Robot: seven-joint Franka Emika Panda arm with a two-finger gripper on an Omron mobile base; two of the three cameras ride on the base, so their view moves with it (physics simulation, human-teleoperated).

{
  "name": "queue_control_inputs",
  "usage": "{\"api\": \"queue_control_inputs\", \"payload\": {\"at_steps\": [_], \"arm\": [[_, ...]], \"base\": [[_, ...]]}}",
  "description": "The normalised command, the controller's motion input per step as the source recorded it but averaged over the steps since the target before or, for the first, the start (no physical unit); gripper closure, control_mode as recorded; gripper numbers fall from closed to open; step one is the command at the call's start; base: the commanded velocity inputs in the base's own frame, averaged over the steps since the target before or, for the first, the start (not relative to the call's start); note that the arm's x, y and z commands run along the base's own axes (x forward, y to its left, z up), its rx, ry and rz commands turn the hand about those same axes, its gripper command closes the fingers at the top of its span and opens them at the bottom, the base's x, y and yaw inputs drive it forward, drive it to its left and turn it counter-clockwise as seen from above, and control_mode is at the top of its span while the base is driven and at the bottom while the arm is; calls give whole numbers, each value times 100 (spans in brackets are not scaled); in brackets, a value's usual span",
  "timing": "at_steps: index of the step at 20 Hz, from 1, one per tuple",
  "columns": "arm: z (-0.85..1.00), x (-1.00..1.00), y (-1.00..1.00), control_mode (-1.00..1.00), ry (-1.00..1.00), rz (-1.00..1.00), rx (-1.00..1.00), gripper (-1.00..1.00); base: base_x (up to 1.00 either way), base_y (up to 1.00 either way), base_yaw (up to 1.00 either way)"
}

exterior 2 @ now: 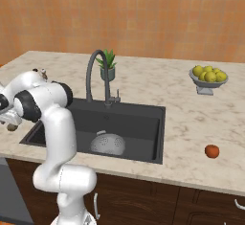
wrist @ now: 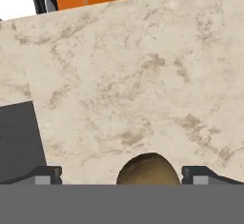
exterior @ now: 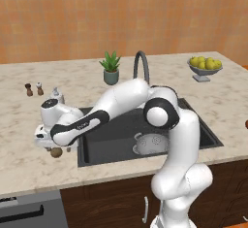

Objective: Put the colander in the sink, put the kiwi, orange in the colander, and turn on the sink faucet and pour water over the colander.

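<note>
The brown kiwi (exterior: 56,152) lies on the marble counter just left of the sink (exterior: 116,125). My gripper (exterior: 54,146) hangs low over it, open, and in the hand view the kiwi (wrist: 148,168) sits between the two fingertips (wrist: 47,175) without visible contact. The grey holed colander (exterior: 151,143) rests in the dark basin near the drain, also seen as the colander (exterior 2: 107,144) from the right. The orange (exterior 2: 212,151) sits on the counter to the right of the sink. The gooseneck sink faucet (exterior 2: 95,71) stands behind the basin with no water running.
A potted plant (exterior: 111,68) stands behind the faucet. A footed bowl of yellow-green fruit (exterior: 205,67) is at the back right. Salt and pepper shakers (exterior: 33,89) stand at the back left. The counter's front edge runs close to the kiwi.
</note>
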Motion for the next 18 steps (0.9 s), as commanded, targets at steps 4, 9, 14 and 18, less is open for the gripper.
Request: {"api": "queue_control_inputs", "payload": {"at_steps": [4, 9, 14, 18], "arm": [[-39, 33, 14, -100, 0, 0, -1, -100], [-44, 26, 8, -100, 0, 0, 0, -100], [-57, 7, -9, -100, 0, -2, -1, -100], [-60, 0, -13, -100, 0, -6, -1, 100]], "base": [[0, 0, 0], [0, 0, 0], [0, 0, 0], [0, 0, 0]]}}
